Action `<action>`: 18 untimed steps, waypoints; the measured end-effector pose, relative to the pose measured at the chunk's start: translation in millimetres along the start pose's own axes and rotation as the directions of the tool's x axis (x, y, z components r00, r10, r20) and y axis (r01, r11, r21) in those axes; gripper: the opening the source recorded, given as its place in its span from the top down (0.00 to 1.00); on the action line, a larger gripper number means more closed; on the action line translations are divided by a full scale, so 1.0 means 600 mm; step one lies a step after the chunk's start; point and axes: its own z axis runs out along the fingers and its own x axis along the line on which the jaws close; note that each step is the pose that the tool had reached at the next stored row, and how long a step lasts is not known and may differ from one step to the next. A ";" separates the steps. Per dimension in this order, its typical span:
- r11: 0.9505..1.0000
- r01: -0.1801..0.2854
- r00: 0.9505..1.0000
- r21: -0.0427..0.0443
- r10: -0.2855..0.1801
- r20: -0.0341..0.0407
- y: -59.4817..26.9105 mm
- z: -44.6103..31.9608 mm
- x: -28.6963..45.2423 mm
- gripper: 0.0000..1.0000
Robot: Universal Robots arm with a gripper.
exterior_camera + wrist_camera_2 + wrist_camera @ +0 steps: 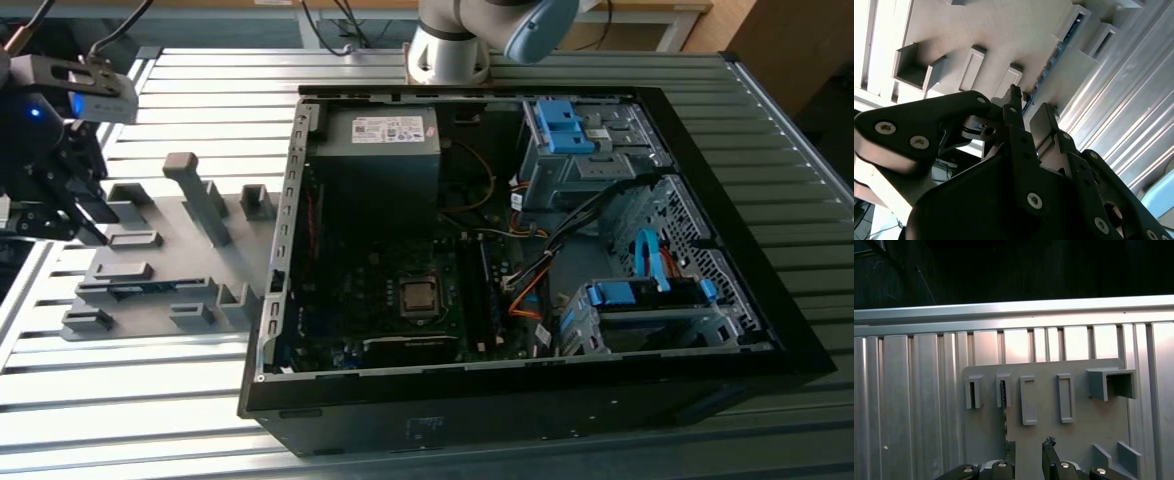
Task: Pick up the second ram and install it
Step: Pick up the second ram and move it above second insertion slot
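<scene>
In the exterior view, an open computer case [534,400] lies on its side on the slatted metal counter [174,420], so its board [387,300] faces up and can be reached from above. On the exterior view's left lies a grey holder tray [200,270], and the memory stick [134,289] rests low between its blocks. The claw [74,225] hangs over the tray's left edge, apart from the stick. In the second wrist view, the claw [1028,107] is released and grips nothing. The stick [1054,55] stands on its thin edge in narrow slots, probably to offer its upper edge for a pinch. In the first wrist view, the claw [1029,447] is above the tray [1094,425], and the stick [1003,410] seems to line up with one finger rather than the gap.
</scene>
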 end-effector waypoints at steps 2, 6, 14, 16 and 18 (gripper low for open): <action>1.000 0.000 1.000 0.000 0.000 0.000 0.000 0.003 0.000 0.65; 1.000 0.000 1.000 0.000 0.000 0.000 0.000 0.006 0.000 0.65; 1.000 0.000 1.000 0.000 0.000 0.000 0.000 0.011 0.000 0.65; 1.000 0.000 1.000 0.000 0.000 0.000 0.000 0.012 0.000 0.65; 1.000 0.000 1.000 0.000 0.000 0.000 0.000 0.013 0.000 0.65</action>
